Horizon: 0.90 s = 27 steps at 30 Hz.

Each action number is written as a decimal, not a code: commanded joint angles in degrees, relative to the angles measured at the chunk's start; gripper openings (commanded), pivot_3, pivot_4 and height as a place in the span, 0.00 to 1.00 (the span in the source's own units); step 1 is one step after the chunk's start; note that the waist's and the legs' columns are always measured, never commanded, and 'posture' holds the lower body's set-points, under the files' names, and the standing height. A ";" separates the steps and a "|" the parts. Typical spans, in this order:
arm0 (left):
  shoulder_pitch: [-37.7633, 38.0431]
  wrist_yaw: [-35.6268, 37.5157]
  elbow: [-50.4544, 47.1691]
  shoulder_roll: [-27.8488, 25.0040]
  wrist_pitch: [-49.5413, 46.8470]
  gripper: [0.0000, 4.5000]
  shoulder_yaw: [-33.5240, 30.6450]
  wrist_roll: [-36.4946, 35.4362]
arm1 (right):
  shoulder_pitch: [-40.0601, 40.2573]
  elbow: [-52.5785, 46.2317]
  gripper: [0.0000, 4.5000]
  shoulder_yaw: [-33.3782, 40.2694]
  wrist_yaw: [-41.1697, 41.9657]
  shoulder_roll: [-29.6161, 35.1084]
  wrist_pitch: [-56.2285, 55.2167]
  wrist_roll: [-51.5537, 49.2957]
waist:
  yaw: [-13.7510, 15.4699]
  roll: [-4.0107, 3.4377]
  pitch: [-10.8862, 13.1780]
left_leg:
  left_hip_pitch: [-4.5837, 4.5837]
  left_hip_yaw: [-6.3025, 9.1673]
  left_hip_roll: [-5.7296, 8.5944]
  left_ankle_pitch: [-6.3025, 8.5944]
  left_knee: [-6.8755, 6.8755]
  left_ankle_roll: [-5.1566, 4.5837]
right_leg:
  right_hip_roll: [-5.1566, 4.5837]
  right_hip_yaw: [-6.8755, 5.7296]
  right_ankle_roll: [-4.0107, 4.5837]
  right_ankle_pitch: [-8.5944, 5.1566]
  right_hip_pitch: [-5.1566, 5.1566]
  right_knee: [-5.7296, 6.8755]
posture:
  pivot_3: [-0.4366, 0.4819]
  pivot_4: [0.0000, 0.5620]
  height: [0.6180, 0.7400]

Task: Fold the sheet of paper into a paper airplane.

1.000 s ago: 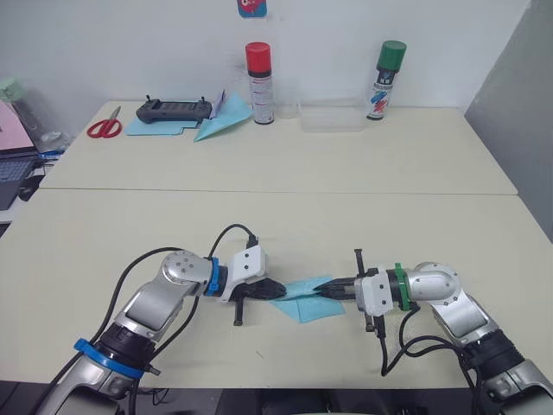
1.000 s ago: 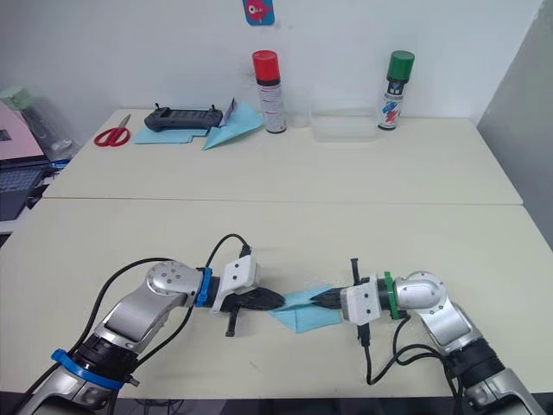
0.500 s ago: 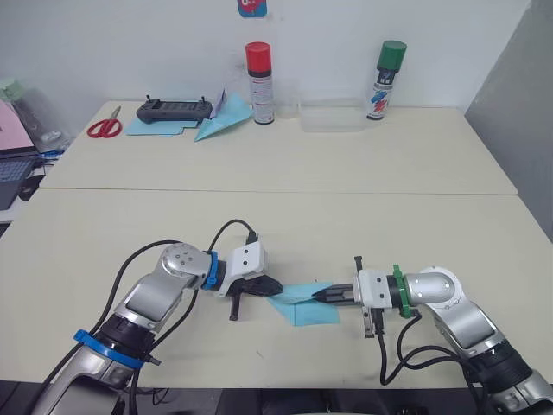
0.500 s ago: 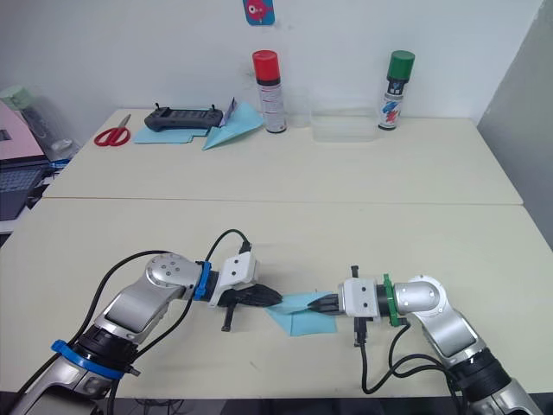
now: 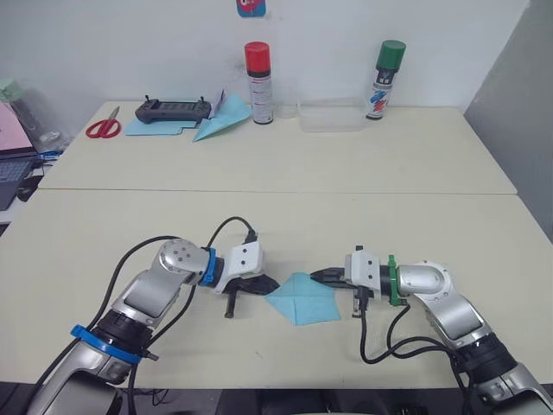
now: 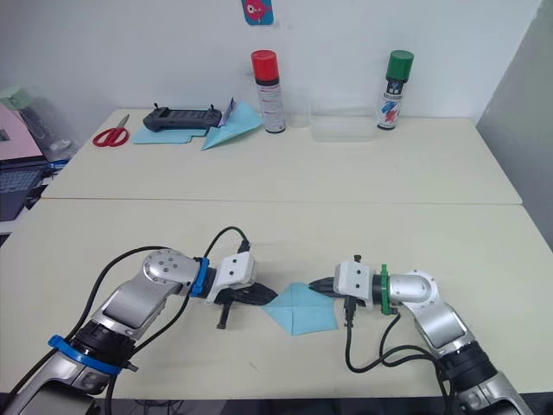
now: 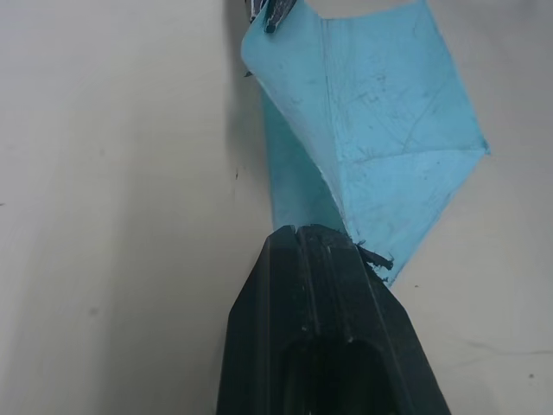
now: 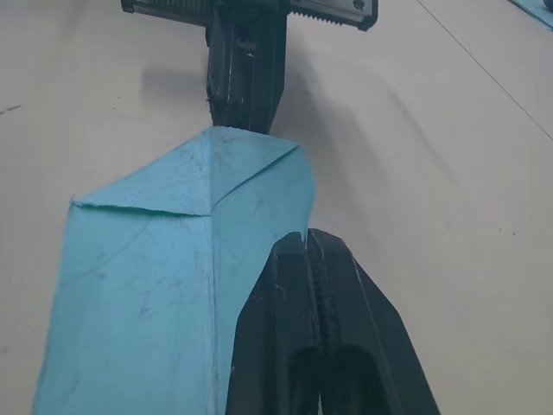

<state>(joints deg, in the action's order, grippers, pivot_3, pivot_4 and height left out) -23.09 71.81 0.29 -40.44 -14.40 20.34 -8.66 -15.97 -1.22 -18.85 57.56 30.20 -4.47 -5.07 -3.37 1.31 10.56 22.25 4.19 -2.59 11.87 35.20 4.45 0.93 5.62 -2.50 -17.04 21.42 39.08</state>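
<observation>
Reaching inward low over the table (image 5: 130, 216), the left gripper (image 5: 262, 284) and right gripper (image 5: 320, 277) each pinch opposite corners of the sheet of paper (image 5: 301, 299), lying creased between them.

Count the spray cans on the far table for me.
2. The red-capped spray can stands near the wall, beside the teal paper dart. The green-capped spray can stands further right, just past the clear plastic container.
</observation>
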 commanded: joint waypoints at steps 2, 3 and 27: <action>1.82 -0.36 0.88 -1.54 -1.31 0.00 0.62 2.39 | -1.14 1.35 0.00 0.13 -1.38 -0.32 -1.30 2.22 | 0.02 0.00 0.00 | 0.00 0.00 0.00 0.00 0.00 0.00 | 0.00 0.00 0.00 0.00 0.00 0.00 | 0.48 0.27 1.00; 1.91 -0.38 0.76 -1.55 -1.37 0.00 0.58 2.37 | -1.28 1.67 0.00 0.07 -1.70 -0.40 -1.28 2.71 | 0.02 0.00 0.00 | 0.00 0.00 0.00 0.00 0.00 0.00 | 0.00 -0.01 0.00 0.00 0.00 0.00 | 0.48 0.27 1.00; 5.10 -8.03 -16.48 -0.03 -10.22 0.00 -4.63 -1.90 | -2.11 8.61 0.00 -1.58 -2.76 -1.72 -9.37 7.15 | 0.00 0.01 0.01 | 0.33 0.01 0.00 0.00 -0.01 0.00 | -0.01 -0.01 0.00 0.00 0.31 -0.01 | 0.48 0.27 1.00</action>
<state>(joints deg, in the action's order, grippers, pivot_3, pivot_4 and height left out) -18.40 64.47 -14.59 -40.75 -24.65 15.11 -11.03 -17.51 6.72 -20.38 55.01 28.49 -13.64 1.16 -3.38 1.32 10.57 22.58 4.20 -2.59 11.87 35.19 4.45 0.92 5.61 -2.50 -17.03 21.73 39.08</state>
